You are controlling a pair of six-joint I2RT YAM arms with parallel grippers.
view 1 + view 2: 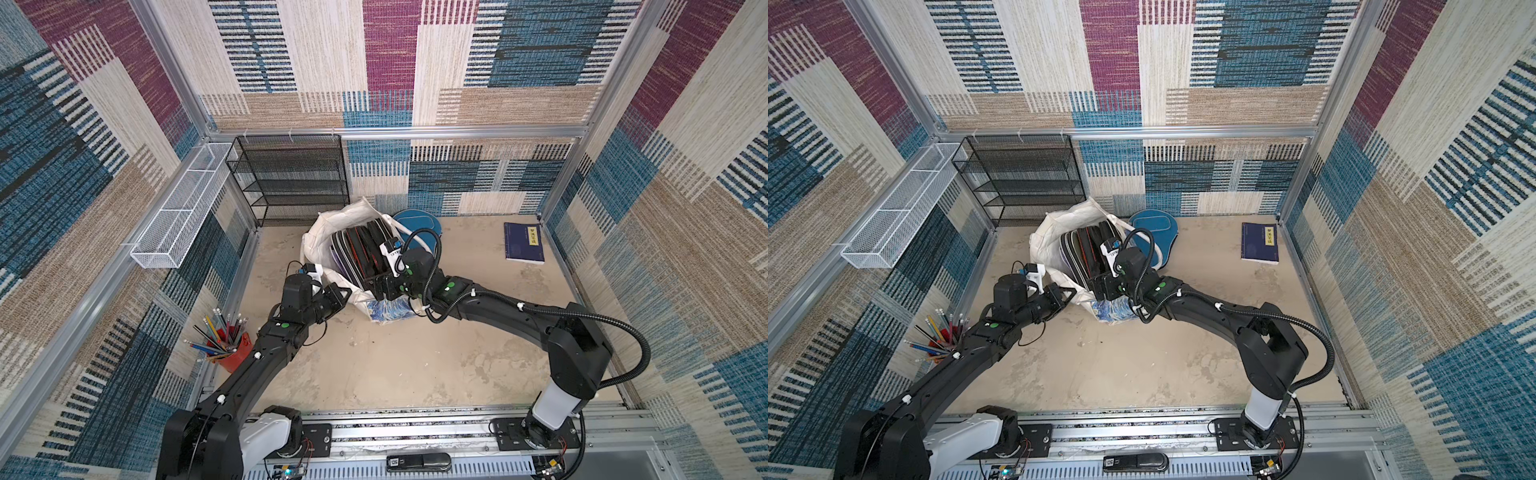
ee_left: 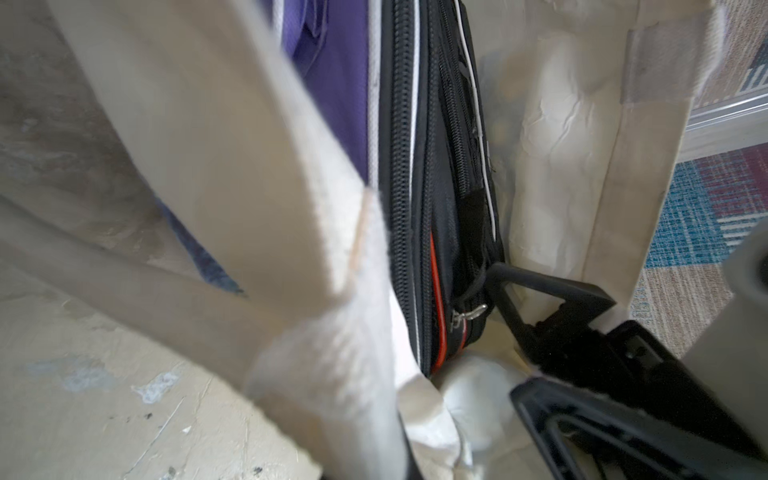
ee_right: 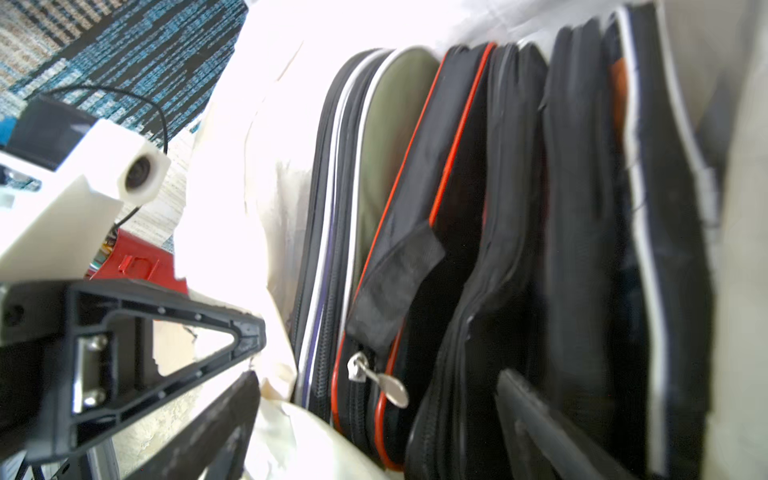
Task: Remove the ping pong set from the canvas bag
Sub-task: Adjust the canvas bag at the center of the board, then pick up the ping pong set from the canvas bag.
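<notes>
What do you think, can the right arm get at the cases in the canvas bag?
Probably yes: the right gripper is open at the mouth of the canvas bag, one finger among the zipped cases, while the left gripper pinches the rim. Tight packing may hinder.

"Any way into the canvas bag (image 1: 328, 239)?"

"Only from above. The left gripper (image 1: 345, 294) is clamped on the near rim and the mouth gapes, but the zipped cases (image 1: 361, 249) stand on edge inside, packed side against side. There's a sliver of room along the bag's wall, and the right gripper (image 1: 376, 284) is at the mouth, jaws spread."

"And around it?"

"The black mesh shelf (image 1: 291, 178) stands just behind on the left, and a blue case (image 1: 417, 224) lies just behind on the right. The tabletop (image 1: 395, 361) in front is open. The book (image 1: 523, 242) and pencil cup (image 1: 230, 355) sit well off to the 2 sides."
</notes>
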